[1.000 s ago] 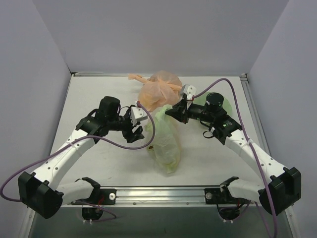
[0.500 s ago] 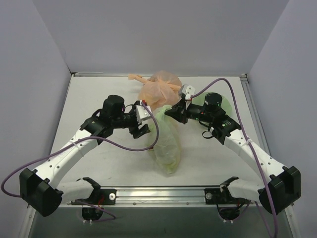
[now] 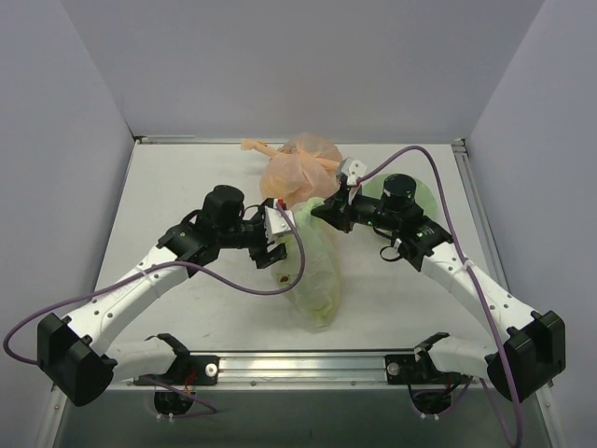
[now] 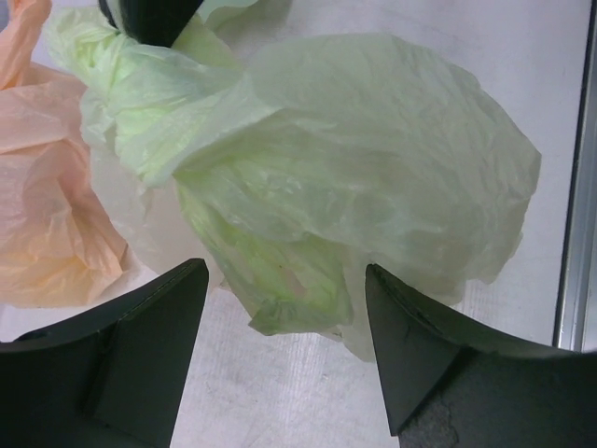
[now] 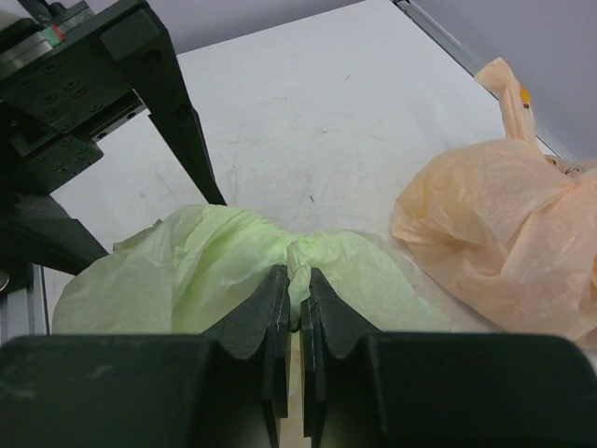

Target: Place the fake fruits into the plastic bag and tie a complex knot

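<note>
Pale green plastic bag lies mid-tabletop, its neck toward twelve o'clock and a peach bag just beyond. Right fingers are clenched on the bunched neck. The left fingers, spread wide and holding nothing, face the bag from nine o'clock. Loading seems done and knotting is in hand; next, the left must seize loose plastic for crossing.

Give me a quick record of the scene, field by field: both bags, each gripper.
green bag: lying crumpled on the table
orange bag: knotted, behind the green bag
right gripper: jaws shut on the green bag's gathered top
left gripper: jaws open, facing the green bag, holding nothing
bag contents: cannot tell through the plastic
</note>
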Controlling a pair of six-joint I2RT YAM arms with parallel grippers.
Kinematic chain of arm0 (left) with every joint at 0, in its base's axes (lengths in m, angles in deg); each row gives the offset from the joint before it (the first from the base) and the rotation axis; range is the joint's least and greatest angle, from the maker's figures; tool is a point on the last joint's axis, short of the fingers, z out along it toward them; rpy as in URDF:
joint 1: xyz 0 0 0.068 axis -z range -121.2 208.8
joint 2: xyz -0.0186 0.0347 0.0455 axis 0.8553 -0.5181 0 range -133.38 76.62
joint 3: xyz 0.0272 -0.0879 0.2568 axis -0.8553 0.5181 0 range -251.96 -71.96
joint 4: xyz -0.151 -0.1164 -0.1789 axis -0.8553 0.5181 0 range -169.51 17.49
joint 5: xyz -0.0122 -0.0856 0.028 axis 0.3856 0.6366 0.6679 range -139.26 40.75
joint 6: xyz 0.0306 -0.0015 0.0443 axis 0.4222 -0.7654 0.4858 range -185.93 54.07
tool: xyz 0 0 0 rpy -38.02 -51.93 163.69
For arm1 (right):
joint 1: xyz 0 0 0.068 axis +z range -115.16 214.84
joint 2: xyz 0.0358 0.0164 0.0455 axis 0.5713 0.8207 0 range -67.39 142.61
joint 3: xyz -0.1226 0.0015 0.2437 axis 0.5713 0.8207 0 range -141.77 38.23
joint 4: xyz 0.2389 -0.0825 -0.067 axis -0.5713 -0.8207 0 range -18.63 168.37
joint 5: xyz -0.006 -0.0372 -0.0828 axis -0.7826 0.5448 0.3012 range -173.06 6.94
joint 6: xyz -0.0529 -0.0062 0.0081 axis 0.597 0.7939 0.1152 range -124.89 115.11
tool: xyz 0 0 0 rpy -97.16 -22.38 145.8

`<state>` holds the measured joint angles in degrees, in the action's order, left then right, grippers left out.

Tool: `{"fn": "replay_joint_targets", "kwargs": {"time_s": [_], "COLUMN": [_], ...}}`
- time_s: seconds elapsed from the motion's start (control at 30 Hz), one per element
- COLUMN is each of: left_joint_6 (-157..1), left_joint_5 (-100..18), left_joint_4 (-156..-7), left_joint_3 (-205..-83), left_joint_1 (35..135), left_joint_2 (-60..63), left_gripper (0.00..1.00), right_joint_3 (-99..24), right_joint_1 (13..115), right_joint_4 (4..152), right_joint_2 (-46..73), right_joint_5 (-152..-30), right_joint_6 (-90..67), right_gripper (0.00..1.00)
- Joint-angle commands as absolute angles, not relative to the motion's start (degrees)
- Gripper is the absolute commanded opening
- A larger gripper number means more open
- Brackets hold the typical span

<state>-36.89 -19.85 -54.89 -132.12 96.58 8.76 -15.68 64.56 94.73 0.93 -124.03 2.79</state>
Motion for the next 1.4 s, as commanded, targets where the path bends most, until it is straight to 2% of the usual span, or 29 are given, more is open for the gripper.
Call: {"fn": "replay_joint_targets", "kwargs": {"time_s": [0.0,0.1,0.13,0.2,0.23,0.3,0.33,0.57,0.87,1.13,1.37], "left_joint_6": [-38.6,-40.0,-40.5,-41.6,-41.8,-41.8,-41.9,-47.9,-47.3,-47.2,-44.6], "left_joint_5": [-24.6,-26.3,-27.3,-27.4,-27.3,-27.1,-27.9,-30.9,-34.5,-37.0,-38.0], "left_joint_4": [-59.6,-60.7,-60.7,-59.5,-58.6,-57.9,-57.8,-54.6,-48.7,-44.8,-43.0], "left_joint_3": [-134.7,-136.2,-136.9,-137.1,-136.4,-134.9,-132.7,-127.9,-125.8,-124.5,-122.2], "left_joint_1": [96.9,96.8,96.7,96.4,96.1,95.7,95.5,88.5,81.9,74.7,71.0], "left_joint_2": [7.1,5.0,4.6,4.3,4.5,5.8,6.4,11.2,14.1,14.7,13.7], "left_gripper": [0.78,0.68,0.55,0.39,0.20,0.03,0.00,0.00,0.00,0.00,0.00], "right_joint_3": [-17.8,-17.7,-17.8,-18.4,-18.7,-19.0,-19.3,-20.9,-21.8,-24.1,-23.0], "right_joint_1": [65.1,65.4,65.5,65.5,65.3,65.1,65.0,59.6,51.3,47.5,42.8], "right_joint_4": [96.1,95.7,95.3,94.6,93.9,93.1,93.0,89.5,84.8,70.8,63.9], "right_joint_2": [0.1,-0.3,-0.3,-0.7,-0.7,-1.0,-1.1,-0.8,1.2,4.7,7.8], "right_joint_5": [-126.9,-128.1,-128.3,-127.8,-127.7,-127.7,-128.1,-132.5,-134.5,-117.9,-110.1], "right_joint_6": [2.3,2.0,1.9,1.4,1.3,0.4,-0.4,-7.3,-11.7,-9.9,-12.1], "right_gripper": [0.00,0.00,0.00,0.00,0.00,0.00,0.00,0.00,0.00,0.00,0.00]}}
